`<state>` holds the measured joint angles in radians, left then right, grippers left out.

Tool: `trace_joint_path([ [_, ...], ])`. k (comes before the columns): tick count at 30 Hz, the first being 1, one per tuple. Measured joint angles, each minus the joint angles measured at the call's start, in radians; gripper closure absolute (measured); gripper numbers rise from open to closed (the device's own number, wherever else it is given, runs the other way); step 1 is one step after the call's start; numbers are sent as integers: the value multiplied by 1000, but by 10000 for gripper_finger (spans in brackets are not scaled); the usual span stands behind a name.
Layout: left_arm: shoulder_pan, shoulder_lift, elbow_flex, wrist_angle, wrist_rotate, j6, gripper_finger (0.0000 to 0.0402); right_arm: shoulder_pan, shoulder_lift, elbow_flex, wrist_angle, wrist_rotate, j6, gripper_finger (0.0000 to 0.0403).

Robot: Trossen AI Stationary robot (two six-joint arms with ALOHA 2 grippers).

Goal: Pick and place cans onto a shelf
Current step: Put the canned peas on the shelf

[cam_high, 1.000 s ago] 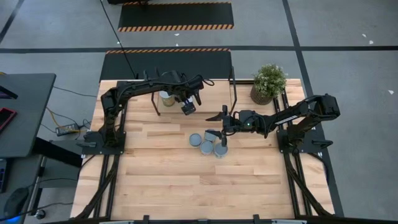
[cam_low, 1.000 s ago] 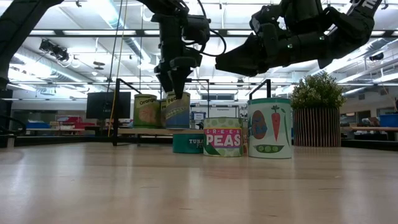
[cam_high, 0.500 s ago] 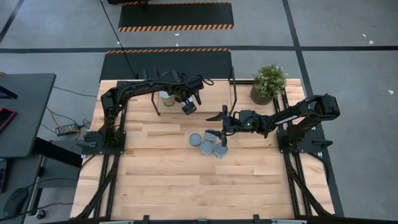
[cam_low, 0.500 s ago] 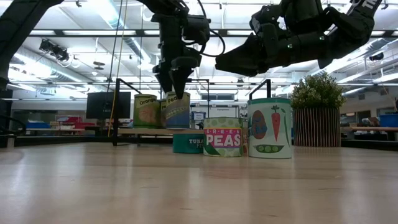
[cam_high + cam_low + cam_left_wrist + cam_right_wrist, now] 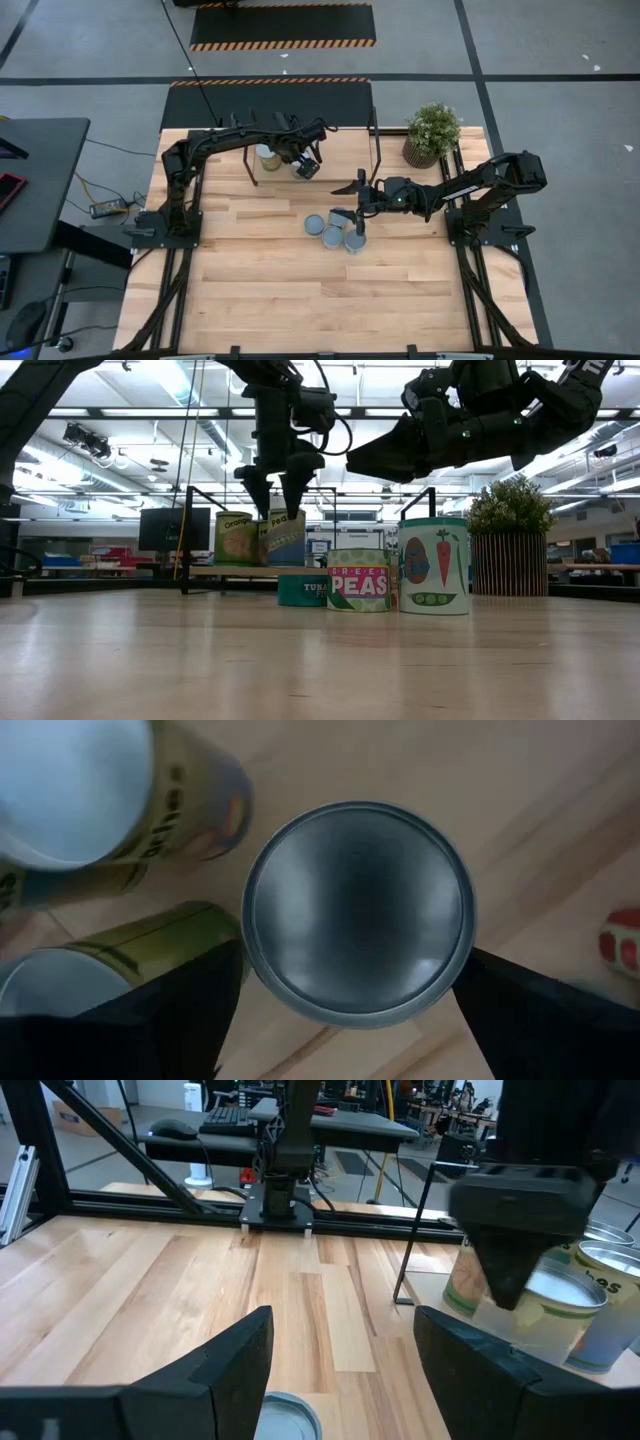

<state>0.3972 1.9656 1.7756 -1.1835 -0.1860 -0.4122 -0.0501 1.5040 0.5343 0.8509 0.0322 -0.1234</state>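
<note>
My left gripper (image 5: 307,167) hangs open over the shelf (image 5: 235,571), one finger on either side of a silver-topped can (image 5: 358,910) that stands upright on the board. I cannot see it touching the can. Three more cans (image 5: 75,795) stand beside that can on the shelf. My right gripper (image 5: 356,188) is open and empty, above the group of cans (image 5: 332,236) on the table. In the low view these are a tuna can (image 5: 302,588), a peas can (image 5: 358,580) and a taller vegetable can (image 5: 433,565).
A potted plant (image 5: 432,132) stands at the table's far right corner. The shelf's black upright posts (image 5: 375,150) rise near my right gripper. The near half of the wooden table (image 5: 330,300) is bare.
My left gripper is still open over the can, which stays upright on the shelf beside the other cans. The gripper has turned a little.
</note>
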Motion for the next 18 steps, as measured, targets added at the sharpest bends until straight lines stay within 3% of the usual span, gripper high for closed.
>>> trace_joint_path([
  [18,3,0,0,2,50,30,47,0,0,0,0,0,0,153],
])
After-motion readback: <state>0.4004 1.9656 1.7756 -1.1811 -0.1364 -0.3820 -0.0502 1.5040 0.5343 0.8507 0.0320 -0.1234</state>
